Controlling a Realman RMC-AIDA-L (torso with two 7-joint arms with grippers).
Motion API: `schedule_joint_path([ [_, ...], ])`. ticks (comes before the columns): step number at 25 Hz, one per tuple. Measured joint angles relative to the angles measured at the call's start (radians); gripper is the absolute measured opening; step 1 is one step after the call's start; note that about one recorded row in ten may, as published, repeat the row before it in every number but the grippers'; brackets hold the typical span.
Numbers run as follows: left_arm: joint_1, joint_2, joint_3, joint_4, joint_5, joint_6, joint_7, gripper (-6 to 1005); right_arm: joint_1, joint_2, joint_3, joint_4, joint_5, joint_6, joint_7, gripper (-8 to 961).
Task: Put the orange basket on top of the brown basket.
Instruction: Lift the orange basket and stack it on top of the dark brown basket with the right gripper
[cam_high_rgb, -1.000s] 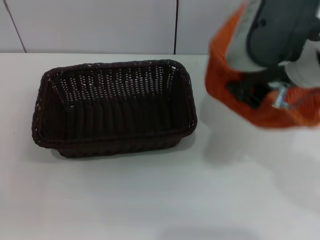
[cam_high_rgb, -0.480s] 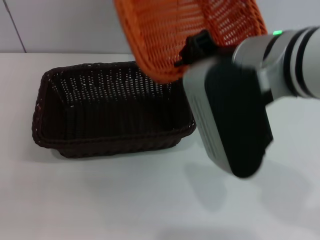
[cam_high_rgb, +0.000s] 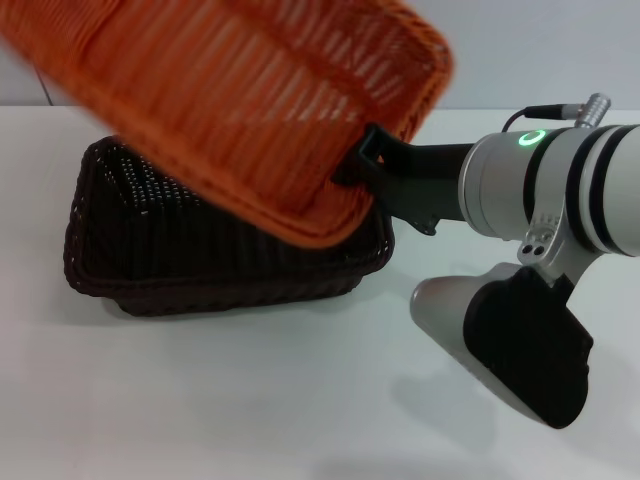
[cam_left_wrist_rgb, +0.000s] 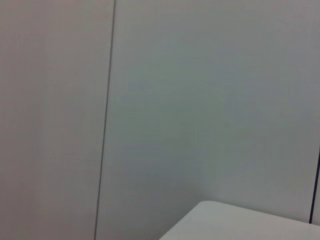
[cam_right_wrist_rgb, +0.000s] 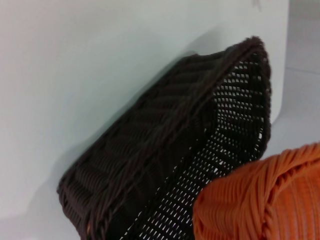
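The orange basket (cam_high_rgb: 240, 110) hangs tilted in the air over the brown basket (cam_high_rgb: 200, 265), covering much of its inside in the head view. My right gripper (cam_high_rgb: 362, 160) is shut on the orange basket's rim at its right end. The brown basket stands on the white table (cam_high_rgb: 250, 400) at the left. In the right wrist view the brown basket (cam_right_wrist_rgb: 165, 165) lies below a corner of the orange basket (cam_right_wrist_rgb: 265, 200). My left gripper is out of view; its wrist view shows only wall and a table corner (cam_left_wrist_rgb: 240, 222).
The right arm's grey and black body (cam_high_rgb: 520, 340) reaches in from the right, low over the table. A pale panelled wall (cam_high_rgb: 520, 50) stands behind the table.
My right gripper has carried the orange basket from the right side leftward until it hangs over the brown basket. The arm has turned and dropped lower. The brown basket has not moved.
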Motion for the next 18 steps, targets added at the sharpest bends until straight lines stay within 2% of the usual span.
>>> schedule_joint_path([
  [10, 0.003, -0.001, 0.010, 0.012, 0.000, -0.004, -0.036, 772, 0.012, -0.033, -0.002, 0.085, 0.014, 0.047, -0.027, 147],
  [18, -0.004, -0.002, 0.018, 0.012, 0.000, -0.017, -0.037, 772, 0.018, -0.039, 0.001, 0.113, 0.018, 0.082, -0.021, 146],
])
